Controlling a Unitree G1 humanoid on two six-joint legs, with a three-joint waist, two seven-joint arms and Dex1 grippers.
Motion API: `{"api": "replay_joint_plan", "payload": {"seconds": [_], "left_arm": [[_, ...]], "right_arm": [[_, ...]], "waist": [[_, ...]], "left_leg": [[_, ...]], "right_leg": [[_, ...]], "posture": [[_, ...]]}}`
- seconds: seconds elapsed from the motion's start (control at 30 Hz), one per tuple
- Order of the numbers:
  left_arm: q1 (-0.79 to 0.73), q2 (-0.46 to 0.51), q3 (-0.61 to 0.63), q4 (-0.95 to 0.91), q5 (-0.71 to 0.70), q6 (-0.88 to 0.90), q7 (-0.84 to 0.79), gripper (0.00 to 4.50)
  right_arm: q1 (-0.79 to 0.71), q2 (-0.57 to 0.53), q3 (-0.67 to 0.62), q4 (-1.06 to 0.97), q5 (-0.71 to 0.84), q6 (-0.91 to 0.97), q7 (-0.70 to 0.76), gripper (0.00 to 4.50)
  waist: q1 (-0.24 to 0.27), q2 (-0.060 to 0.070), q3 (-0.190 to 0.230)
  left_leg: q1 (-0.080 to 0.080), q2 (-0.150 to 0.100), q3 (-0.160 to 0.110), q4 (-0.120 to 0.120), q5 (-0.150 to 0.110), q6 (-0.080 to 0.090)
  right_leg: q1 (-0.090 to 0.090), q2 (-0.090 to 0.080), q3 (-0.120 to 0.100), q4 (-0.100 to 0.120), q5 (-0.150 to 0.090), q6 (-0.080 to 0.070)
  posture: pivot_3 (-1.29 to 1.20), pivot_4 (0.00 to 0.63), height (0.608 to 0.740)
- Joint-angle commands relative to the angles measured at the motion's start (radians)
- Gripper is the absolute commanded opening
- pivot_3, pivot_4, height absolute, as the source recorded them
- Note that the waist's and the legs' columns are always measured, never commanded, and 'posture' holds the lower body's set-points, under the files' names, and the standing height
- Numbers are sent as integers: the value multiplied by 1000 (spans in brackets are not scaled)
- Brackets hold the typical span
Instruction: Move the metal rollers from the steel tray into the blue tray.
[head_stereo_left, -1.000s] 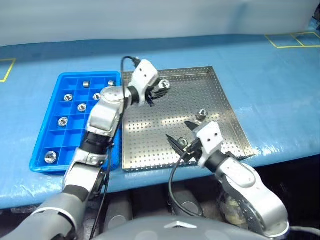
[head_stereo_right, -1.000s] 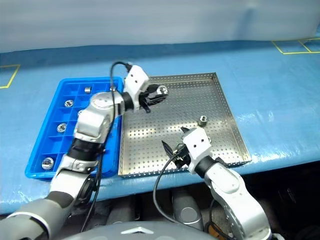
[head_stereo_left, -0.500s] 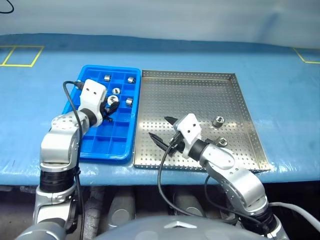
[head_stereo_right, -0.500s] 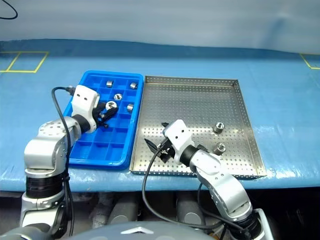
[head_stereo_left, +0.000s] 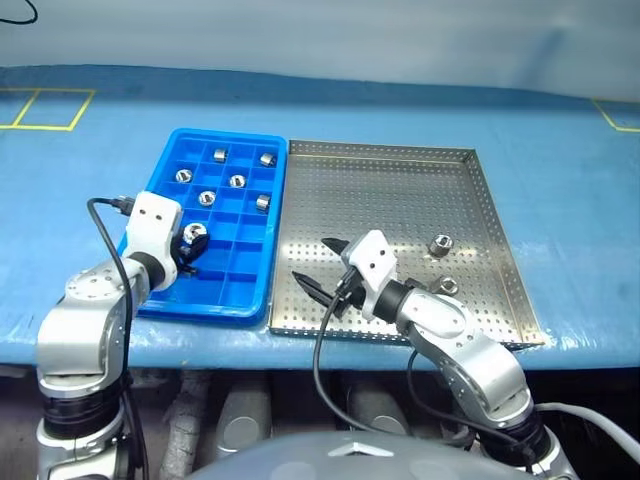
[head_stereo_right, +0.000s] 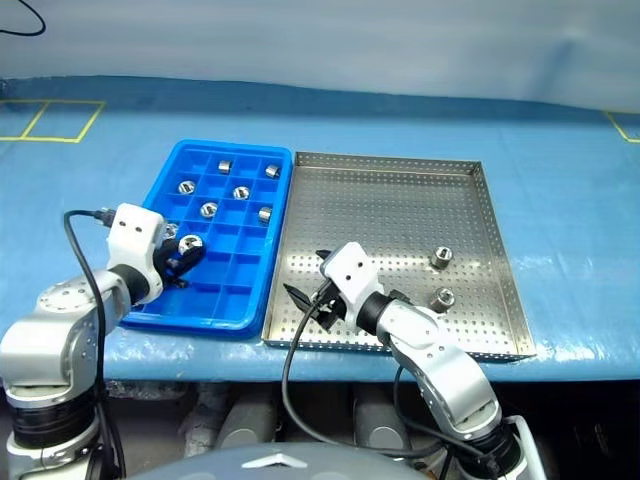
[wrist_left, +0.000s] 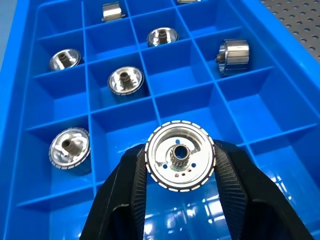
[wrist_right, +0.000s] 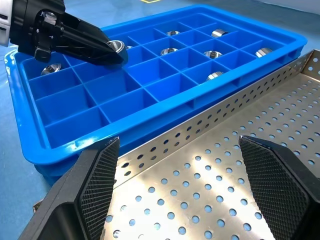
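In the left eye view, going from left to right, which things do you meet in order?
Left gripper holding a metal roller → blue tray → right gripper → steel tray, two rollers near its right side.

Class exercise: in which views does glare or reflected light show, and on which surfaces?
Left wrist view: bright highlights on the held metal roller and white gleams on the blue tray floor. Right wrist view: light patches on the steel tray. Left eye view: sheen across the steel tray's perforated floor.

Light: bright, even, from overhead.
Glare: white patches on the perforated silver steel tray (head_stereo_left: 400, 190) floor.
Focus: sharp throughout.
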Motion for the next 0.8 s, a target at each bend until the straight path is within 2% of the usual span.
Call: {"api": "replay_joint_plan", "payload": {"seconds": [0.03, 0.67, 0.8], "left_arm": [[7, -7, 34, -69, -17, 17, 25, 1684], [45, -69, 70, -34, -24, 40, 117, 1684], [49, -63, 38, -9, -14, 41, 129, 1684]], "right_arm": [[-25, 17, 15, 0, 10, -26, 18, 4050], [-73, 53, 63, 61, 4, -61, 73, 4050], [-73, 54, 62, 60, 0, -61, 72, 4050]], "waist": [[2, 0, 0], [16, 0, 0], [18, 0, 0]], "left_leg": [[0, 0, 0, 0, 0, 0], [0, 0, -1, 0, 0, 0], [0, 0, -1, 0, 0, 0]], "right_leg": [[0, 0, 0, 0, 0, 0], [0, 0, -1, 0, 0, -1], [0, 0, -1, 0, 0, -1]], "posture": [[128, 150, 740], [142, 150, 740], [133, 150, 740]]}}
